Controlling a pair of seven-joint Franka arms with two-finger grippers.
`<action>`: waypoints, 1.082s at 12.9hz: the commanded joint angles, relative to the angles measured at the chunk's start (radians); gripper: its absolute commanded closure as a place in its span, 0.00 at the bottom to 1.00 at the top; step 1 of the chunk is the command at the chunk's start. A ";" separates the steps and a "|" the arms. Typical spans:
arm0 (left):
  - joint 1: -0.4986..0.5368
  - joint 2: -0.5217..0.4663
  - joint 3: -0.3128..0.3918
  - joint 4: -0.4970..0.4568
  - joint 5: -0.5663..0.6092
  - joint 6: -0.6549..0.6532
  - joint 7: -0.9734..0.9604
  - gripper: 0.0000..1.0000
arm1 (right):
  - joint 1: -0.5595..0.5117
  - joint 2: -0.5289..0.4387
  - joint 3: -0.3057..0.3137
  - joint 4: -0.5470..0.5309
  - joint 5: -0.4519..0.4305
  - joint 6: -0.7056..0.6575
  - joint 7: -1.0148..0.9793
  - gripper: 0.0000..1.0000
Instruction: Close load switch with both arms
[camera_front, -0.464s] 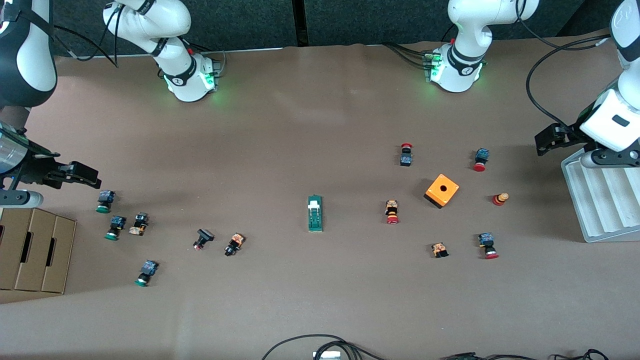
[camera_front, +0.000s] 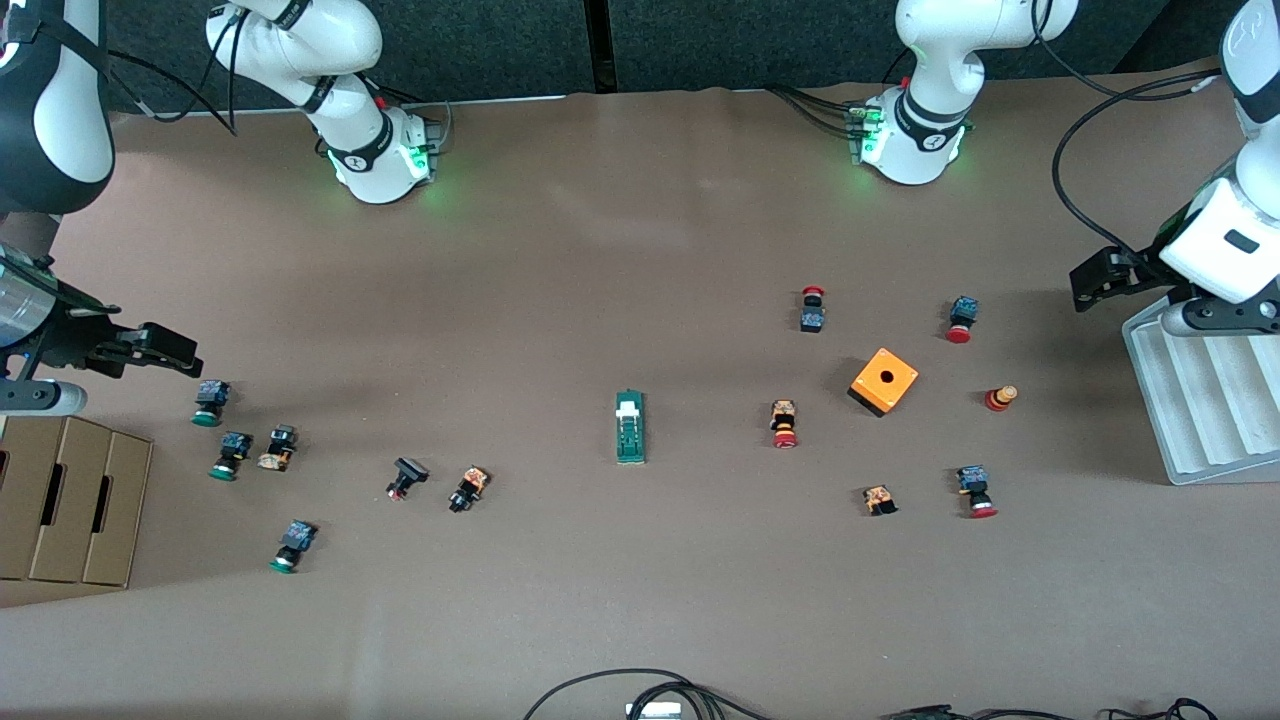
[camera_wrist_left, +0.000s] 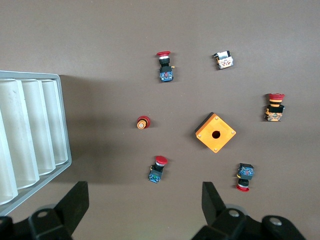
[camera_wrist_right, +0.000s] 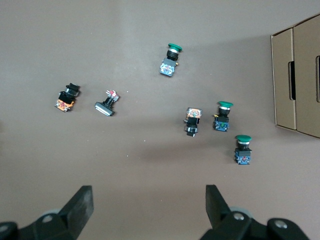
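no change: right gripper (camera_front: 165, 350) (open, empty, at the right arm's end of the table) not moved in the front view; left gripper (camera_front: 1090, 280) likewise.

Brown table (camera_front: 620, 260) against a dark wall (camera_front: 700, 40).

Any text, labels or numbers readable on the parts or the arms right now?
No readable text.
Arm bases: a small round logo mark, no letters legible.
Load switch: no marking visible.
Orange box: blank, only a hole.
Push buttons: any print too small to read.
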 joint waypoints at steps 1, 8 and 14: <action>0.008 0.009 -0.007 0.027 0.001 -0.014 -0.003 0.00 | 0.004 0.000 -0.002 0.007 0.013 0.001 0.002 0.00; 0.006 0.011 -0.007 0.027 -0.001 -0.014 0.000 0.00 | 0.005 0.048 0.004 0.038 0.027 0.011 -0.001 0.00; 0.008 0.011 -0.007 0.025 -0.002 -0.017 0.002 0.00 | 0.019 0.066 0.001 0.041 0.035 0.011 -0.001 0.00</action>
